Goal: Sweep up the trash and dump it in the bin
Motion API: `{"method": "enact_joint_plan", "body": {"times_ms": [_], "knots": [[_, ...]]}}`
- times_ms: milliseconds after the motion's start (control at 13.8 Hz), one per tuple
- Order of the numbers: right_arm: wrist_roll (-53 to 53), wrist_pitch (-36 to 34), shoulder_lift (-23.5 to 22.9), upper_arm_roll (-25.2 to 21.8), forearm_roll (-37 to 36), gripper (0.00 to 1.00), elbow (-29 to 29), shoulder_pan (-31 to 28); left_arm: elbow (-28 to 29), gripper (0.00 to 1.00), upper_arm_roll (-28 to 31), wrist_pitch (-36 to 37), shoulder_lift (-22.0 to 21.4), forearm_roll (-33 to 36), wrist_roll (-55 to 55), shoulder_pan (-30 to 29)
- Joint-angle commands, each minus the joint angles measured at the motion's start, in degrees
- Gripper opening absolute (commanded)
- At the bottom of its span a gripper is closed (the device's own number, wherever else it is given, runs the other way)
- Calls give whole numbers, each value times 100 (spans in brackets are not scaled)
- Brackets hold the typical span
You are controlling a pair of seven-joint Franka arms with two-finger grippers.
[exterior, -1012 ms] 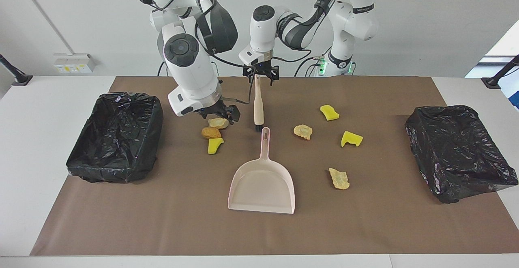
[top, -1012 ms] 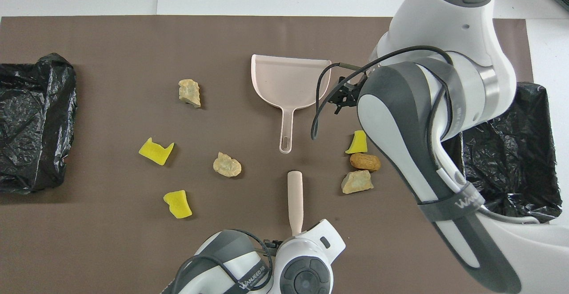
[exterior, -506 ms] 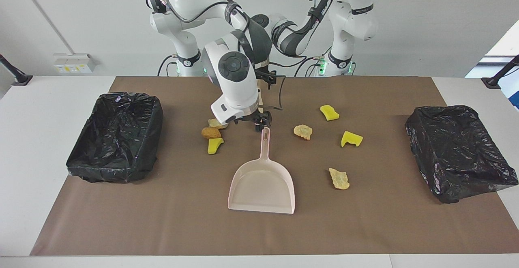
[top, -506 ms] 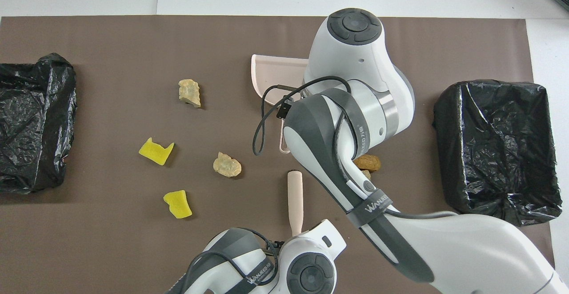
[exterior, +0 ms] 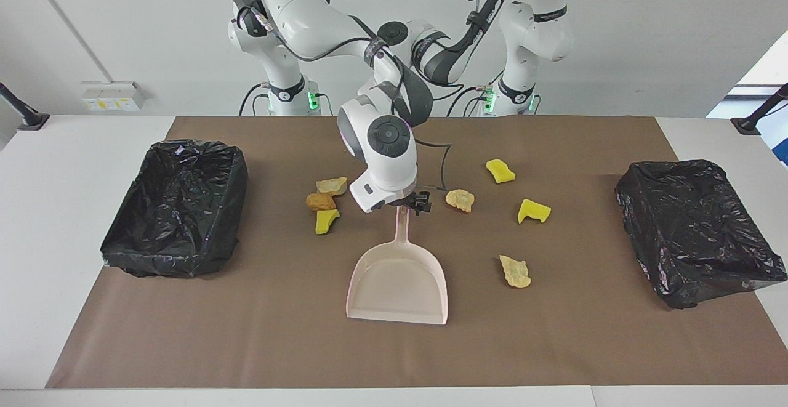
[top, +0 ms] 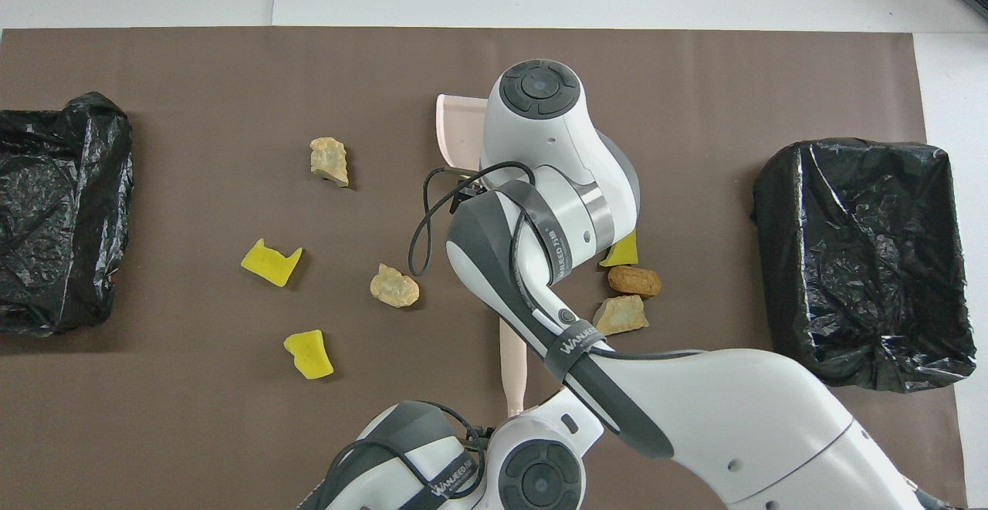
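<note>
On the brown mat (exterior: 246,333) seven scraps of trash (exterior: 459,200) lie scattered near the pink dustpan (exterior: 397,284). The right gripper (exterior: 411,205) hangs spread-fingered over its handle, and the left gripper (top: 480,434) sits at the brush (top: 512,367); whether its fingers grip I cannot tell. Both tools are being picked up, I judge; next, firm holds, then sweeping.

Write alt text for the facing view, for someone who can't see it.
The right gripper sits at the handle end of a pink dustpan lying in the middle of a brown mat. Seven yellow, tan and brown scraps lie scattered on the mat beside the handle, and a black-lined bin stands at each end. The left gripper is mostly hidden by the right arm.
</note>
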State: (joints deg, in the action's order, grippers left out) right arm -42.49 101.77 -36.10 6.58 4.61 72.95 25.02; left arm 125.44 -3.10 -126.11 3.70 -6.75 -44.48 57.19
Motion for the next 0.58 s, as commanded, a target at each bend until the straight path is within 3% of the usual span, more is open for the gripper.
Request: {"method": "enact_joint_plan", "body": {"times_ms": [0,145,289,434,506], "knots": [[-154,352,50,54,-135,100,254,20,69,50,108,191,-62,-107,-60,143],[-154,370,50,36,-188,100,290,64,69,41,108,332,-71,-142,-69,143],[-128,405,41,45,-407,100,377,21,60,18,108,464,-89,-143,-113,143],[-128,431,50,45,-479,89,439,47,51,0,117,596,-107,-151,-166,143],[-128,554,76,54,-470,82,509,56,34,0,117,710,-150,-151,-166,135]]}}
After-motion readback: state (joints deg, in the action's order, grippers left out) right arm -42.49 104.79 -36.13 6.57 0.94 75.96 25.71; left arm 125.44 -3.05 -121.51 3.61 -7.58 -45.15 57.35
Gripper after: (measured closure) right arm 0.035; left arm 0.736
